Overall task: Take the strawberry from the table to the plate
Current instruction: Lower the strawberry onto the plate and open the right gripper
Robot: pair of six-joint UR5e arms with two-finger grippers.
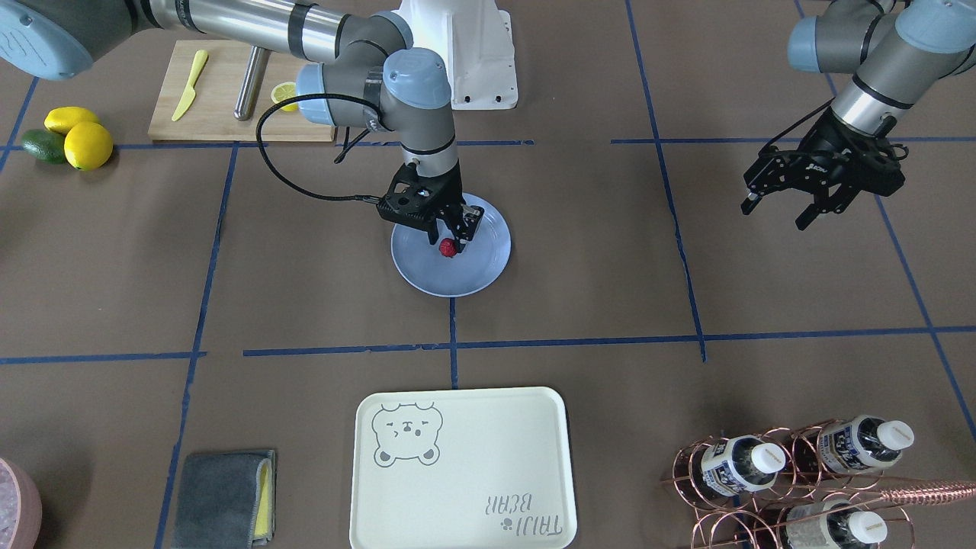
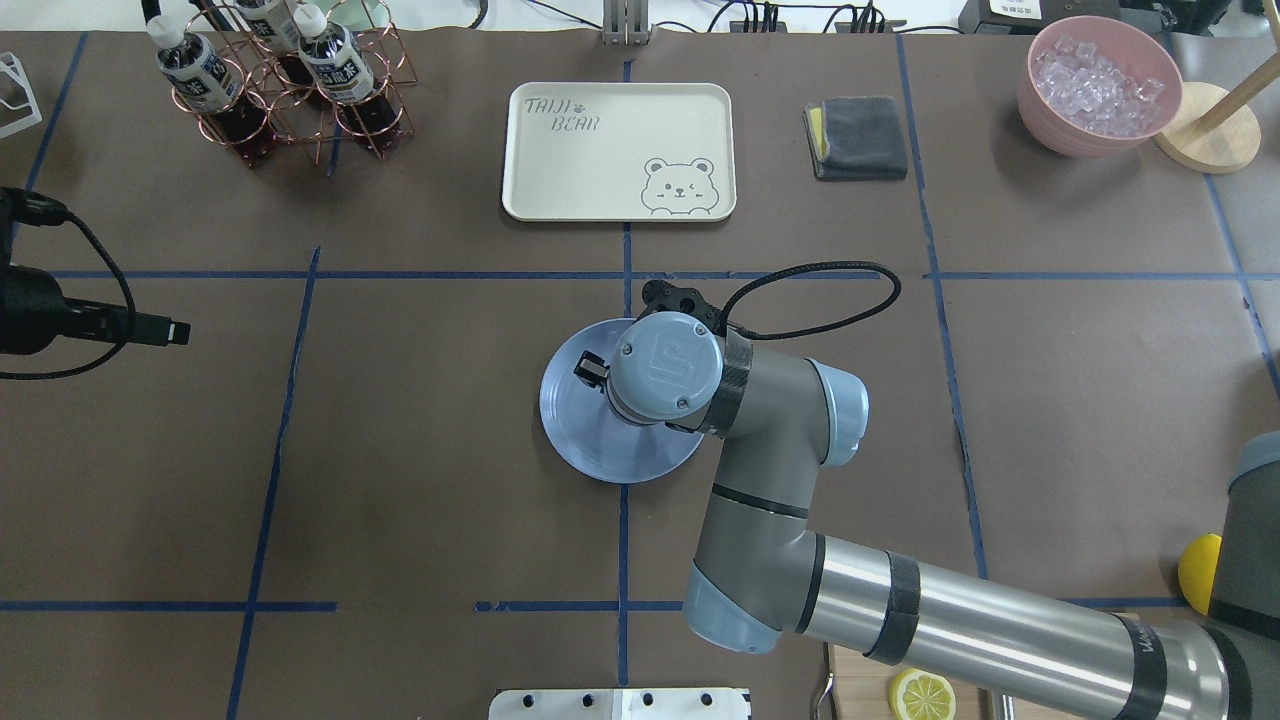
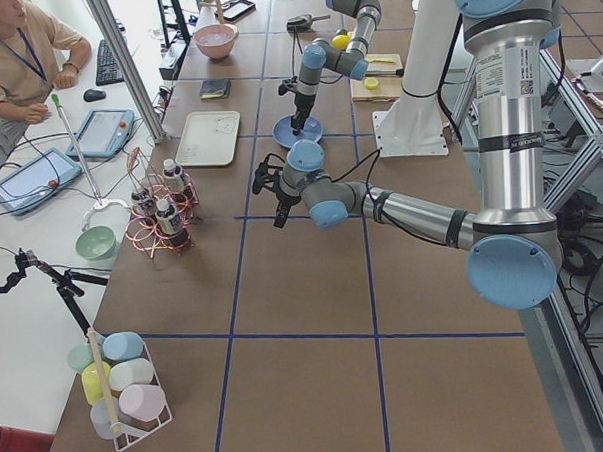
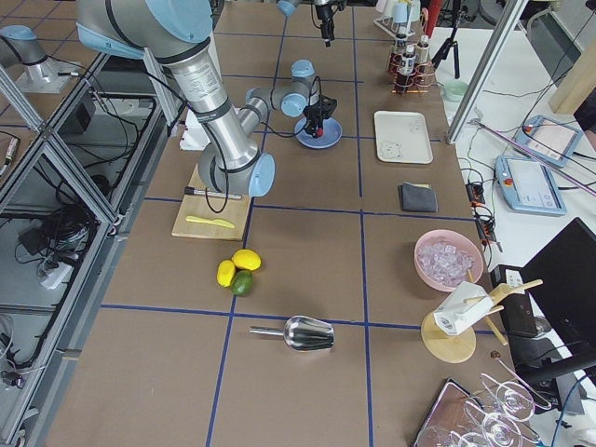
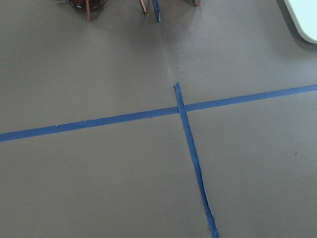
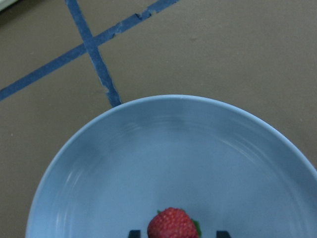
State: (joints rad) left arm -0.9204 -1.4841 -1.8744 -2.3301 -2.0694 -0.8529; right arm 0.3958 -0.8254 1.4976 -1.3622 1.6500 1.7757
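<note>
The small red strawberry lies on the light-blue plate, near the plate's middle on the brown table. My right gripper hangs straight down just over it. In the right wrist view the strawberry sits between two dark fingertips, with a gap on each side, so the jaws are open. The wrist hides the berry in the overhead view, where only the plate shows. My left gripper hovers open and empty far off to the side. The left wrist view shows mostly taped table.
A cream bear tray lies beyond the plate. A copper rack of bottles, a grey cloth, lemons and a cutting board with a yellow knife ring the work area. A pink bowl of ice stands at a far corner.
</note>
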